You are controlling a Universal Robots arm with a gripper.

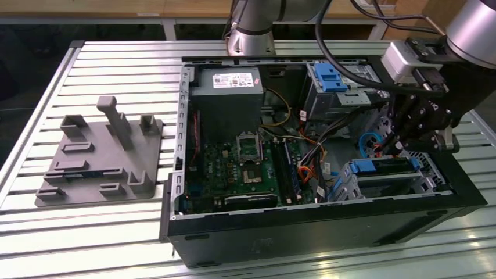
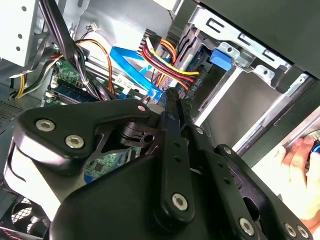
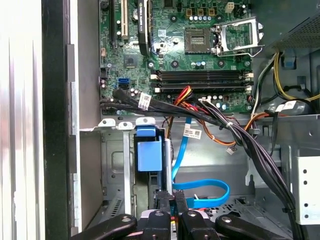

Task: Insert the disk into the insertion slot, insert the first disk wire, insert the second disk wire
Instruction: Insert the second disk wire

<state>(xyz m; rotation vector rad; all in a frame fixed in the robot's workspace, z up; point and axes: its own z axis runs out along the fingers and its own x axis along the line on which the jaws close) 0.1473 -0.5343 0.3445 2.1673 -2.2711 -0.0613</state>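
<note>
Nearest, in the first wrist view: gripper (image 3: 171,196) with both fingers (image 3: 161,201) drawn close together, seemingly pinching the plug end of the second disk wire (image 3: 201,186). Loops as a flat light-blue ribbon just beyond the fingertips, then rises toward the motherboard (image 3: 200,55). Same grasp in the second wrist view, with the long black fingers (image 2: 172,130) ending right at the ribbon's lower end. Cannot make out the plug itself clearly between the pads.

A little farther, in the exterior view: the disk (image 1: 385,165), blue carrier and all, already seated inside the insertion slot (image 1: 424,181) at the exterior view's lower right, touching the cage walls on both sides. Hovers just above and behind it, the gripper, inside the computer case (image 1: 310,226).

Judging by this: disk insertion done, wire step in hand, the light-blue one. Cannot tell whether the other wire is plugged; a red, yellow and black bundle (image 2: 165,60) hangs close by the cage.

Calls for, as a judgement: squaring the small plug with the port on the disk's rear edge, a straight short push, and keeping clear of the black cable bundle (image 3: 240,135) crossing nearby.

Farthest, at the case edge in the second wrist view: a person's hand (image 2: 299,156), well apart from the fingers.
</note>
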